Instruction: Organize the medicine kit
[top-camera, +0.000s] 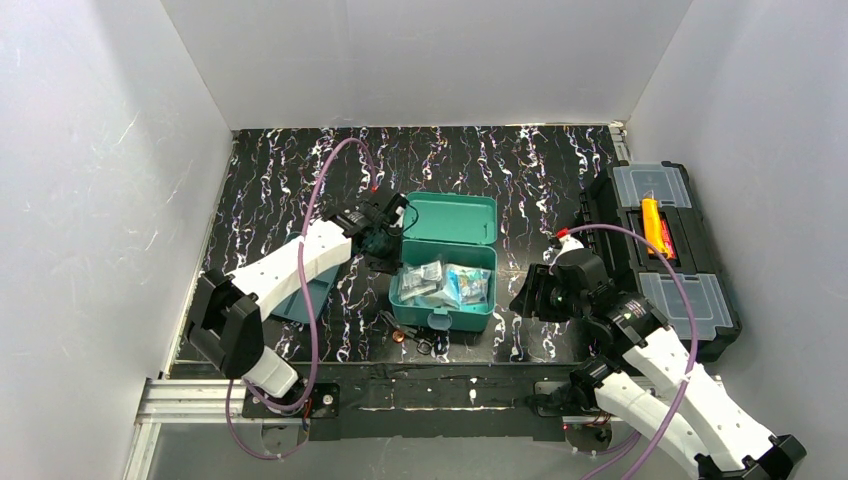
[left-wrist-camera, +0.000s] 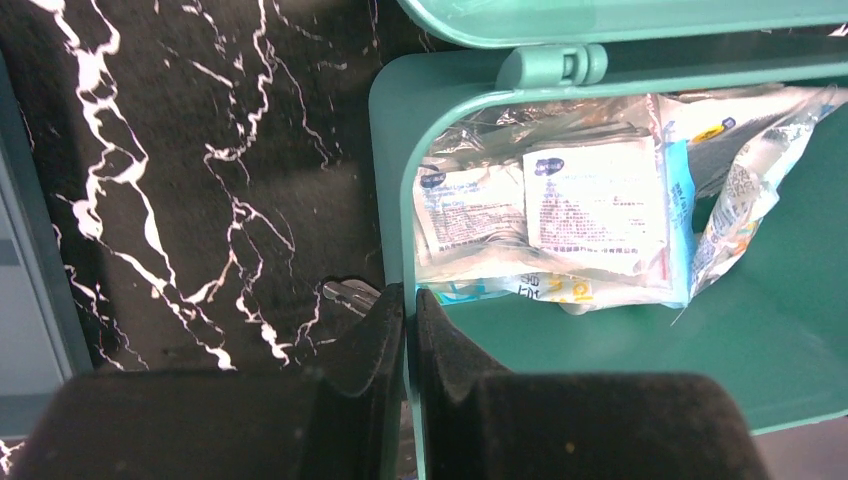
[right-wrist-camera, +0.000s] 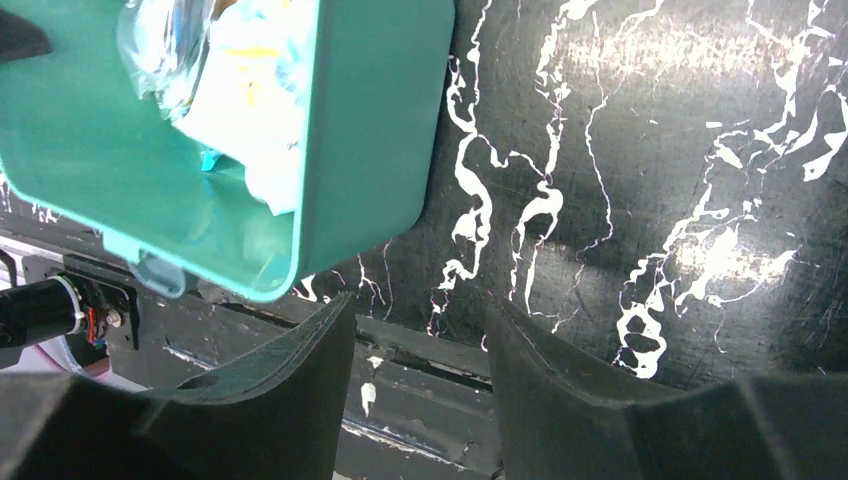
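Observation:
The medicine kit (top-camera: 468, 318) is a teal box that stands open mid-table, its lid (top-camera: 452, 217) folded back. Several sachets and plastic packets (top-camera: 440, 283) lie inside. My left gripper (top-camera: 383, 243) is shut on the kit's left wall: in the left wrist view (left-wrist-camera: 409, 298) one finger is outside and one inside the rim (left-wrist-camera: 392, 180), with the packets (left-wrist-camera: 560, 210) just beyond. My right gripper (top-camera: 522, 298) is open and empty, low over the table to the right of the kit. In the right wrist view (right-wrist-camera: 420, 312) the kit's corner (right-wrist-camera: 370, 100) lies up left.
A darker teal inner tray (top-camera: 310, 295) lies on the table left of the kit, under my left arm. Small metal tools (top-camera: 410, 333) lie in front of the kit. A black toolbox (top-camera: 665, 250) with clear lids stands at the right edge.

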